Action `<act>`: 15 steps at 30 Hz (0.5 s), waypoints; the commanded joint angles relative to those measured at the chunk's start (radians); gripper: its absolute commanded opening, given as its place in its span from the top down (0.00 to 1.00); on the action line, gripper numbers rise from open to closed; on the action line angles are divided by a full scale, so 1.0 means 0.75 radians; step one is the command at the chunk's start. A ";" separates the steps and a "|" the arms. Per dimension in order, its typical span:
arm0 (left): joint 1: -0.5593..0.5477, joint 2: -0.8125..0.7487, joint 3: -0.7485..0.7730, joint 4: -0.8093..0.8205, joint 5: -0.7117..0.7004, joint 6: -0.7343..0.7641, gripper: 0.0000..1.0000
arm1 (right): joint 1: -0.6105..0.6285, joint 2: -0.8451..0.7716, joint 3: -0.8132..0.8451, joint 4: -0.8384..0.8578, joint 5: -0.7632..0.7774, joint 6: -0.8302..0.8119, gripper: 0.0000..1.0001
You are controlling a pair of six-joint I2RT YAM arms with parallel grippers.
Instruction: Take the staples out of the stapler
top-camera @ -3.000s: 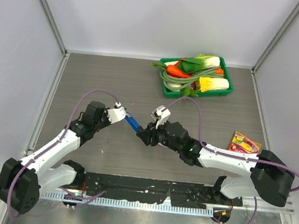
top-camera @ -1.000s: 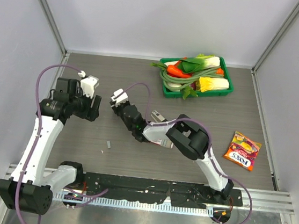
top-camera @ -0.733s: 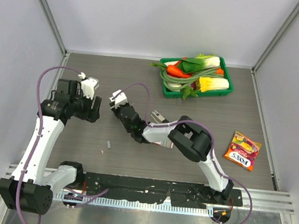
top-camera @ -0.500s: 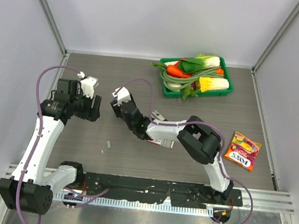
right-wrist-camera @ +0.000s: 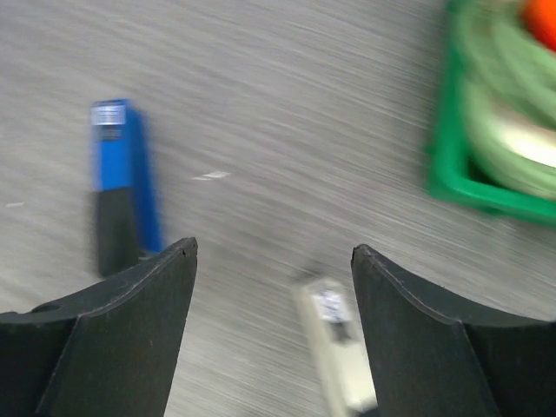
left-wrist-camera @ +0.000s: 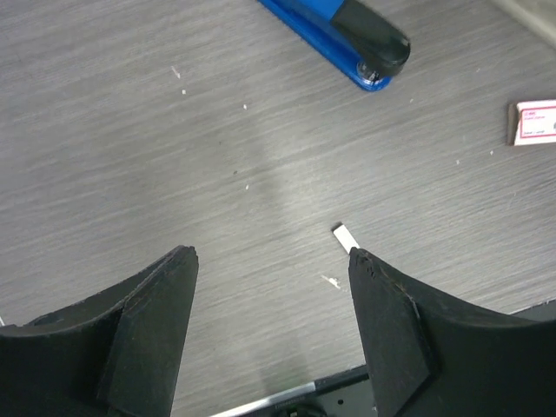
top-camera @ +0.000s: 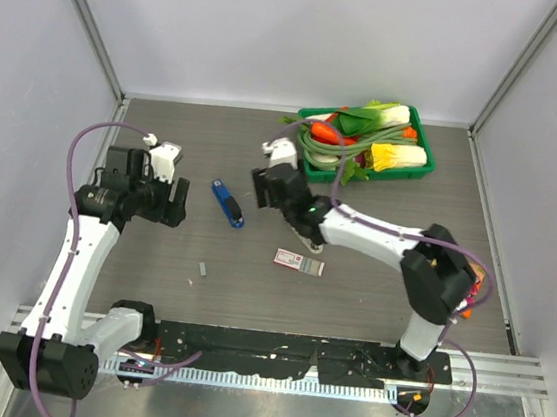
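Observation:
The blue stapler (top-camera: 227,204) with its black top arm lies flat on the table between my two grippers, touched by neither. It shows at the top of the left wrist view (left-wrist-camera: 339,39) and at the left of the blurred right wrist view (right-wrist-camera: 122,195). The staples (top-camera: 201,269) are a tiny silver sliver on the table nearer the front, seen just off my left finger (left-wrist-camera: 345,237). My left gripper (top-camera: 174,200) (left-wrist-camera: 271,254) is open and empty, left of the stapler. My right gripper (top-camera: 266,189) (right-wrist-camera: 274,248) is open and empty, right of the stapler.
A small white-and-red box (top-camera: 298,262) (right-wrist-camera: 334,339) (left-wrist-camera: 532,122) lies right of the staples. A green tray (top-camera: 430,150) (right-wrist-camera: 447,165) of toy vegetables stands at the back right. An orange candy packet (top-camera: 472,288) peeks out behind the right arm's elbow.
The right gripper has opened wide and swung right, away from the spot it covered. The stapler now lies uncovered on the table. The left arm has risen and opened its gripper.

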 commanded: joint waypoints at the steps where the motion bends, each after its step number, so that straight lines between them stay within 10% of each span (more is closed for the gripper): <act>1: 0.008 0.071 0.051 -0.044 -0.042 -0.007 0.26 | -0.104 -0.259 -0.160 -0.186 0.162 -0.038 0.22; 9: 0.008 0.019 0.033 0.040 -0.065 -0.011 0.23 | -0.153 -0.356 -0.318 -0.348 0.192 0.033 0.19; 15: 0.010 0.028 0.055 -0.005 -0.061 -0.023 0.01 | -0.155 -0.391 -0.349 -0.430 0.102 0.031 0.19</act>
